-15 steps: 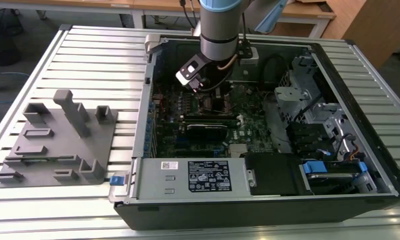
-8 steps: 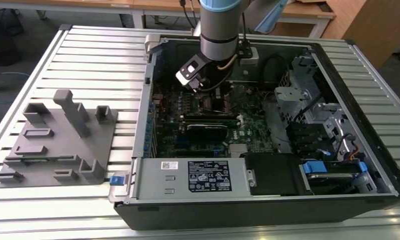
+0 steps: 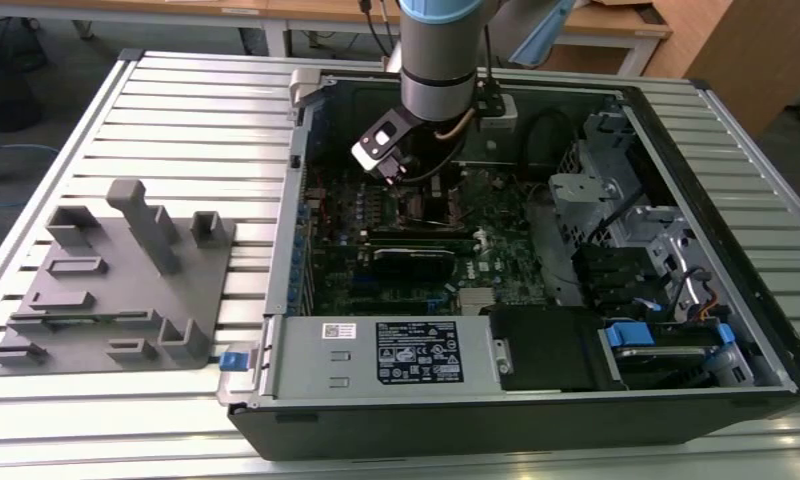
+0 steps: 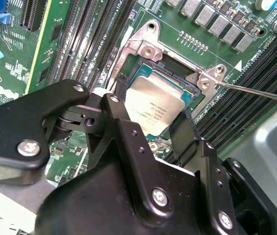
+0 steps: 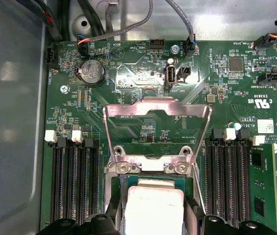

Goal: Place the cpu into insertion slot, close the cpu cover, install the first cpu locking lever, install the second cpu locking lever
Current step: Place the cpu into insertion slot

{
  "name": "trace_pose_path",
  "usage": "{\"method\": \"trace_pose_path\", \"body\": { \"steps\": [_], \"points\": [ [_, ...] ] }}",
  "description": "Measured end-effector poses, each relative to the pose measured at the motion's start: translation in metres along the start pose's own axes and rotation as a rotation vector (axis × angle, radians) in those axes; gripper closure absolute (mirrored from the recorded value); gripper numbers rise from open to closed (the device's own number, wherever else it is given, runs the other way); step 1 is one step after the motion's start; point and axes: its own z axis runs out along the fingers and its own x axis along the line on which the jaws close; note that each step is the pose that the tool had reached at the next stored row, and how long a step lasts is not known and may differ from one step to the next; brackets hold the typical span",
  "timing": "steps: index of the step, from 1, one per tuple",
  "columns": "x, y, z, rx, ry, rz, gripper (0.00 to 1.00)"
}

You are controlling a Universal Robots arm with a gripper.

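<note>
Nearest me, along the front of the open computer case, lies a grey sheet-metal power supply with a white label. At the exterior view's left, a matte grey fixture plate with blocky posts sits on the ribbed aluminium table. Moving right, the arm reaches down into the case, its gripper low over the green circuit board. Its black, bolted fingers are closing on two opposite edges of the cpu, a flat square with a dull silver top. It sits at the insertion slot; whether it is fully seated I cannot tell. The cpu cover, a thin shiny frame, stands raised open, hinged at one edge of the slot. Long black ribbed slots flank it. Further right stands a bare metal drive cage.
</note>
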Motion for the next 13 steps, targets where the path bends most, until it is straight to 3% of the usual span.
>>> {"method": "trace_pose_path", "body": {
  "steps": [13],
  "points": [
    [0.0000,0.0006,-0.0062,-0.0002,0.0003,0.000,0.41]
  ]
}}
